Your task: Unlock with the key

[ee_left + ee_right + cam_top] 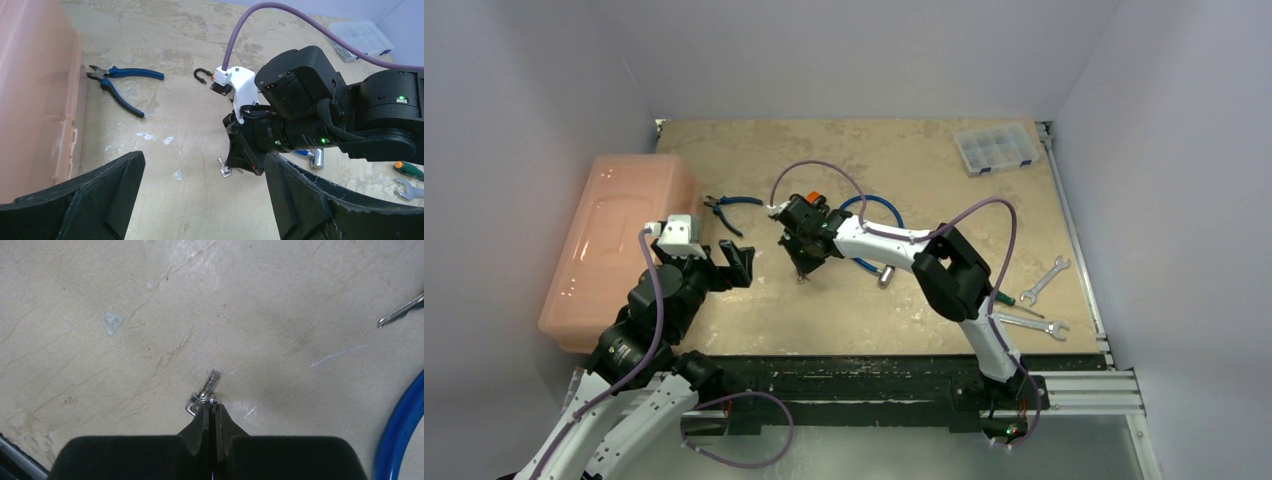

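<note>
Judging the small silvery flat metal key (208, 388) as light, stiff, thin and slick, apt to swivel in a weak pinch. Taking hold best across the broad head beside its little ring, leaving the blade free for a keyhole. Showing bright and narrow, blade pointing toward 1 o'clock in the right wrist view, head tucked against the black fingertips. Being clamped at that ring by the right gripper (211, 409), jaws pressed together on it. Sitting near the middle of the tan counter (894, 150), touching it or just clear, not telling which. Noting the left gripper (732, 268) at 9 o'clock of the key in the top view, jaws spread wide, gripping nothing. Noting at 3 o'clock a blue cable with a silvery barrel end (885, 273), probably the lock.
</note>
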Robot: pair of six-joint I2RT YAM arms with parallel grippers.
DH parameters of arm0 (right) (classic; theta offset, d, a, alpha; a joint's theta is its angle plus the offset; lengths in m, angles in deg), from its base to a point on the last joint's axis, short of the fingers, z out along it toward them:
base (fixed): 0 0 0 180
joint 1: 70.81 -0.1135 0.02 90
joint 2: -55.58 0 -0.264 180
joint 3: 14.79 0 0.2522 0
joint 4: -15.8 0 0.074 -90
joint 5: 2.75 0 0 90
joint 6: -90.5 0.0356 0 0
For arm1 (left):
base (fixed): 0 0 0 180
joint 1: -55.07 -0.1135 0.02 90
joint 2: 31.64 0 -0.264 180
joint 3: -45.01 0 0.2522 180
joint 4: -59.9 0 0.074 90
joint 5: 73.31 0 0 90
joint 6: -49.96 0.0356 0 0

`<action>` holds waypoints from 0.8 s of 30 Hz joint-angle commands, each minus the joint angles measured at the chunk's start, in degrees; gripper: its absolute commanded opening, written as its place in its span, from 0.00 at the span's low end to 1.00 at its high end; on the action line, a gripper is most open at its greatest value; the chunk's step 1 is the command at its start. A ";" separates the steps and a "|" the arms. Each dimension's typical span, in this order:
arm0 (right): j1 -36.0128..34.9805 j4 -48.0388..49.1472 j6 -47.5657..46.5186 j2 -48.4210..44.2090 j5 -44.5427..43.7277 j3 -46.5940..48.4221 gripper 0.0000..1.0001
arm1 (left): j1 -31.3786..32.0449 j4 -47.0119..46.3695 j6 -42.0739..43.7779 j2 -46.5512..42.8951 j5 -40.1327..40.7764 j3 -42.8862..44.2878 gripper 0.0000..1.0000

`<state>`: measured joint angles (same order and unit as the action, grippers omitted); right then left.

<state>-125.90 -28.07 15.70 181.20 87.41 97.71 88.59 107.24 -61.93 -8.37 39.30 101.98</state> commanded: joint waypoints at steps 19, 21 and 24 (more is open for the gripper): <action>3.23 10.96 26.04 -22.47 3.89 -19.24 0.00 | 0.06 -6.81 -9.93 8.73 -10.46 -0.22 0.86; 4.37 10.26 29.04 -24.49 3.31 -20.51 0.00 | 0.10 -8.76 -10.67 10.39 -12.79 -0.45 0.83; 6.43 8.67 33.97 -27.80 1.56 -22.50 0.00 | 0.22 -12.04 -11.43 12.29 -14.76 -1.10 0.82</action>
<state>-121.86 -19.46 41.23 158.95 90.82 76.92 88.59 102.43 -70.74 1.90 28.90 101.89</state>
